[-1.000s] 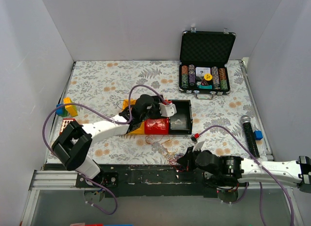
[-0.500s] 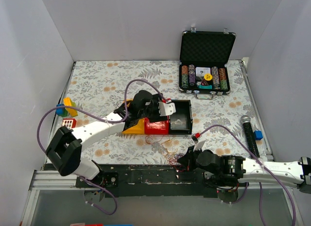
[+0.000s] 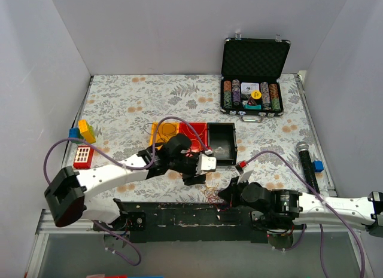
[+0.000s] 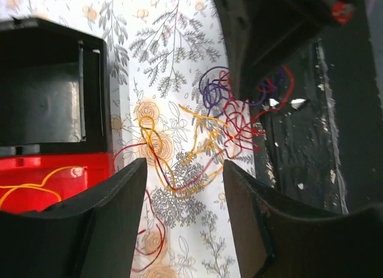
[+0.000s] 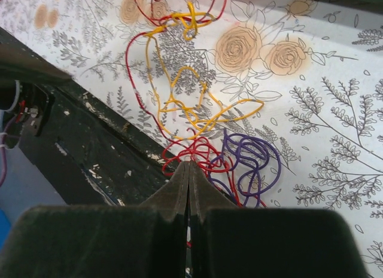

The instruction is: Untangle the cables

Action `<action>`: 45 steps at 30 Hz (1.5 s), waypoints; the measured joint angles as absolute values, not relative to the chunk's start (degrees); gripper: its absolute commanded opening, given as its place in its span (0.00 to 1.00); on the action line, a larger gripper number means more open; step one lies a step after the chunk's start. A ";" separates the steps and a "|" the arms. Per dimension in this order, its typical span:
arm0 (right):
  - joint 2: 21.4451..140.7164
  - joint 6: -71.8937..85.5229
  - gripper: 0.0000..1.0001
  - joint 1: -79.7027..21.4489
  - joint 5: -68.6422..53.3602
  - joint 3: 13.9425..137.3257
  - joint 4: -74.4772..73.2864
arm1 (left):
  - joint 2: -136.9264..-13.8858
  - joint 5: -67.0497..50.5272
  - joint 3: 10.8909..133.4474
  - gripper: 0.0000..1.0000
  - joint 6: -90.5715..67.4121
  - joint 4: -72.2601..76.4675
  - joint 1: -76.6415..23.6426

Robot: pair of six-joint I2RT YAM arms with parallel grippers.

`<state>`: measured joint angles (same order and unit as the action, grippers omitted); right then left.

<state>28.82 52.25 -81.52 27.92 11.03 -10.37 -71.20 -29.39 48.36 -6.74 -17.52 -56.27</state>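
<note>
Right wrist: cables [image 5: 203, 153] seemingly at pincer [image 5: 188, 165]

Parted gripper [image 4: 182, 188] above cables [image 4: 197, 140]

Floral-covered table [image 3: 131, 98], as I viewed it from above. Landmark: the black bin [image 3: 230, 134], mid-table. A red bin [image 3: 197, 131] touched its left side, with a yellow bin [image 3: 160, 132] beyond that. Behind it to the right stood an open chip case [image 3: 254, 81]. To its right lay a microphone [image 3: 306, 161], and well to its left, toy blocks [image 3: 84, 134]. Just nearer than it, the cables [image 3: 209, 193] lay loose.
</note>
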 measured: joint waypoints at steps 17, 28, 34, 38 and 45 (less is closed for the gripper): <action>30.15 52.34 0.01 -81.56 27.24 6.07 -6.61 | -83.99 -23.11 49.34 0.43 -15.84 -4.40 -56.88; 29.28 52.31 0.01 -81.56 26.83 3.81 -3.86 | -89.27 -22.13 50.57 0.06 -12.40 -4.25 -58.37; 29.52 52.31 0.01 -81.56 26.59 3.84 -3.22 | -89.21 -20.69 53.87 0.00 -11.86 -5.58 -58.74; 30.87 52.31 0.01 -81.56 26.17 3.84 -2.74 | -86.54 -20.12 56.21 0.00 -13.54 -9.15 -58.76; 34.98 52.75 0.01 -81.56 25.71 3.81 -1.67 | -75.55 -20.45 60.73 0.00 -17.61 -17.67 -58.74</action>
<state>34.98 52.75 -81.56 25.71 3.81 -1.67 -75.55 -20.45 60.73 -17.61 -17.67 -58.74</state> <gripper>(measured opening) 0.023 0.024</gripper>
